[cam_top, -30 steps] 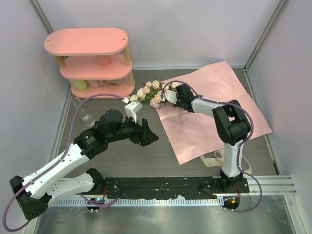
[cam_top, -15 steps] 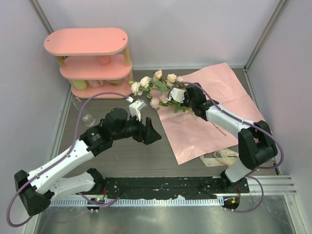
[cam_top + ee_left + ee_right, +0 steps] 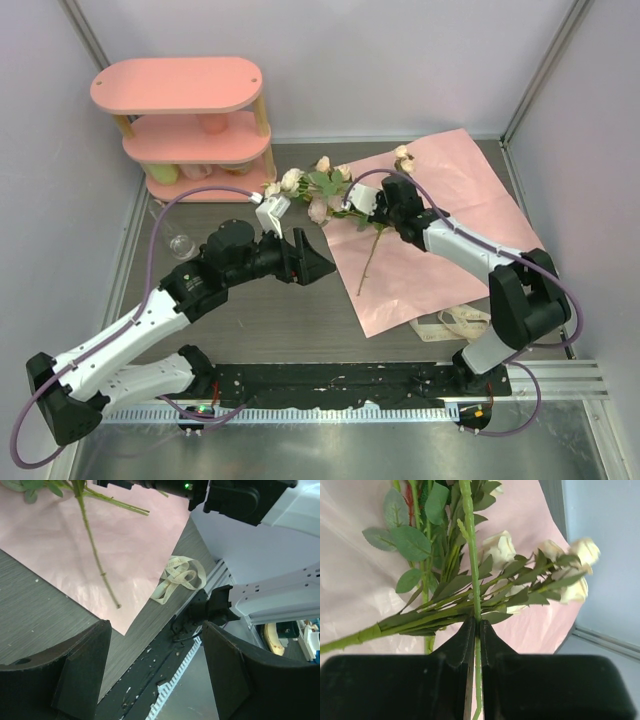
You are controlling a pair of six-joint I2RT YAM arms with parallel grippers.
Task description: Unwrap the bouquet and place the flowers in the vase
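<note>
The bouquet is undone. Its pink wrapping paper lies flat on the table, and the cream ribbon rests off the paper's near corner. My right gripper is shut on some of the flowers, cream roses held above the paper's left edge. In the right wrist view the jaws pinch a green stem among leaves and roses. One long stem hangs down. The clear glass vase stands far left. My left gripper is open and empty, just left of the paper.
A pink three-tier shelf with a yellow cup stands at the back left. Grey walls close in both sides. In the left wrist view the hanging stem, the paper and the ribbon show beyond the fingers.
My right gripper has lifted some of the flowers off the table and swung them right; one stem now dangles over the paper. My left arm has edged forward and to the right.
</note>
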